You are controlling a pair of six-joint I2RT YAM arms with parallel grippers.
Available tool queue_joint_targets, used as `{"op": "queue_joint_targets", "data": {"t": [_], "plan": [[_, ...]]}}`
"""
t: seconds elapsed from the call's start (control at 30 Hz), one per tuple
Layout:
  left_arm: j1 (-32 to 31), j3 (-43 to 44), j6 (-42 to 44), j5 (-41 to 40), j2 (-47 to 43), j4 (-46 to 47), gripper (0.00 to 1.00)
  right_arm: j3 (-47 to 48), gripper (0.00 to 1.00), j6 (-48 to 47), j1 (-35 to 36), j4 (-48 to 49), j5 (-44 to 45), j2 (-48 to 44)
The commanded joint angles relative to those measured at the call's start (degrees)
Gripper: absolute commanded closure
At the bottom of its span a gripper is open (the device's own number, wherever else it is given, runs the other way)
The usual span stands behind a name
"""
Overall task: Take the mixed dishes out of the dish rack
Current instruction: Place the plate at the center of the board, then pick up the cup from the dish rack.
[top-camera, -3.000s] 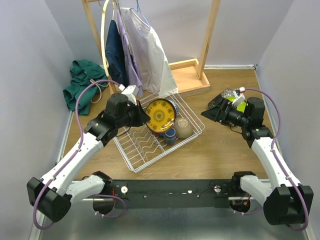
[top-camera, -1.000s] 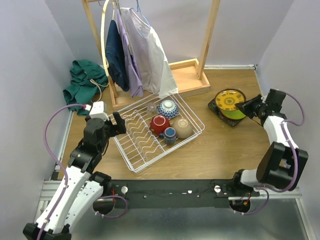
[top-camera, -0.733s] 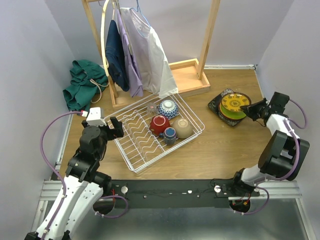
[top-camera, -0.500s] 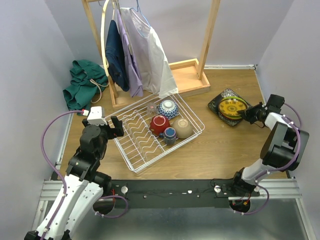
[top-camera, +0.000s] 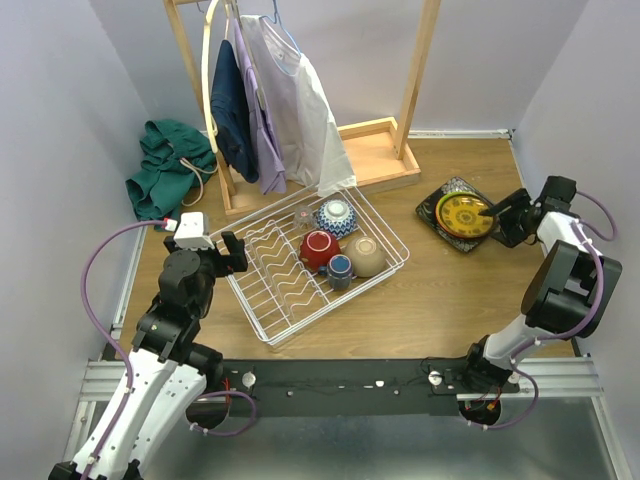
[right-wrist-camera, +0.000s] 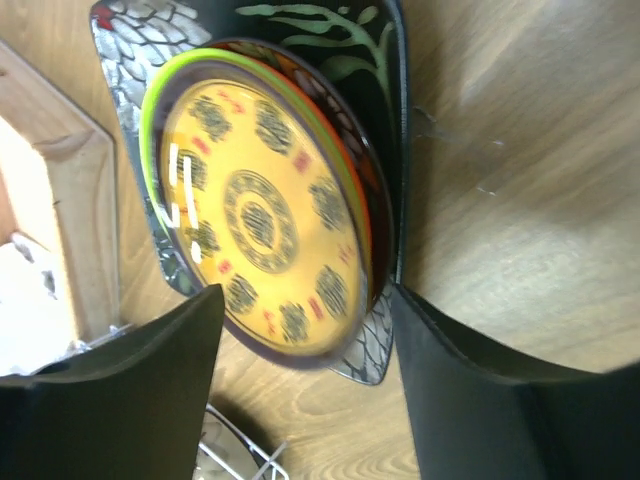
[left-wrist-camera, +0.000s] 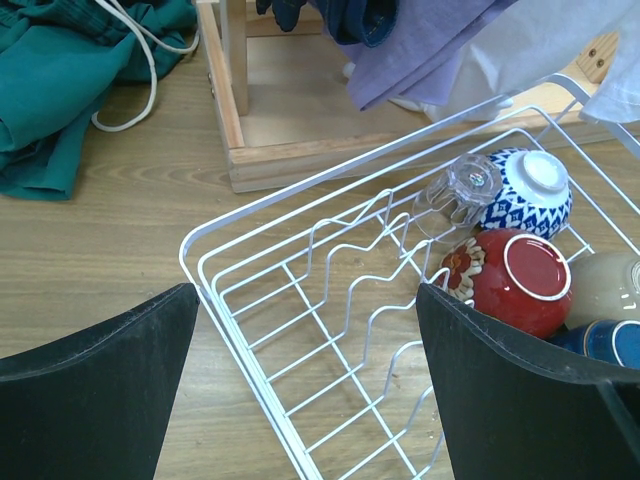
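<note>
The white wire dish rack [top-camera: 248, 308] sits mid-table. In its far right part are a clear glass [top-camera: 303, 214], a blue-white bowl [top-camera: 337, 215], a red bowl [top-camera: 318, 248], a tan bowl [top-camera: 367, 256] and a small blue cup [top-camera: 341, 268]. My left gripper [top-camera: 232, 252] hovers open over the rack's [left-wrist-camera: 238, 352] bare left slots, with the glass [left-wrist-camera: 462, 185] and red bowl [left-wrist-camera: 520, 280] ahead of it. To the right, a yellow patterned plate [top-camera: 465, 214] tops a stack on the black square plate [right-wrist-camera: 385, 60]. My right gripper [right-wrist-camera: 305, 295] stands open, its fingers either side of the yellow plate's [right-wrist-camera: 260, 215] near rim.
A wooden clothes stand [top-camera: 375, 150] with hanging garments [top-camera: 280, 100] rises behind the rack. A green cloth heap [top-camera: 165, 165] lies at the back left. Walls close in on both sides, and the right arm is near the right wall.
My right gripper is opening at the yellow plate, which has moved from over the rack to flat on the stack. The left arm has moved left and opened its gripper.
</note>
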Motion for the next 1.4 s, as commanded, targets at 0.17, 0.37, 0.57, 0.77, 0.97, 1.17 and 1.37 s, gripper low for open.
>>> {"op": "queue_joint_targets", "data": {"t": [0.17, 0.37, 0.57, 0.77, 0.97, 1.17, 1.37], "plan": [[0.41, -0.67, 0.58, 0.67, -0.16, 1.81, 0.01, 4.91, 0.16, -7.88, -0.08, -8.69, 4.67, 1.23], [0.41, -0.59, 1.02, 3.74, 0.89, 1.99, 0.01, 3.60, 0.14, -8.23, 1.32, -8.51, 3.00, -2.10], [0.32, 1.69, 3.21, 12.95, 4.23, 0.68, 0.01, 0.09, 0.06, -8.58, 5.71, -6.32, 2.47, -9.48], [-0.73, 6.96, 3.83, 20.35, 9.42, -3.19, 0.01, -4.57, 0.00, -9.72, 9.67, -4.65, 3.70, -17.65], [-7.40, 11.97, 3.39, 20.37, 18.37, -4.43, 0.01, -9.40, 0.00, -10.08, 12.31, -3.68, 4.23, -24.69], [-19.62, 19.17, 5.67, 16.41, 30.76, -5.65, 0.01, -13.27, 0.00, -11.04, 13.54, -3.50, 4.23, -29.88], [-26.66, 26.04, 7.26, 10.96, 41.40, -6.80, 0.01, -17.58, 0.00, -11.13, 13.98, -3.68, 4.58, -34.36]]}}
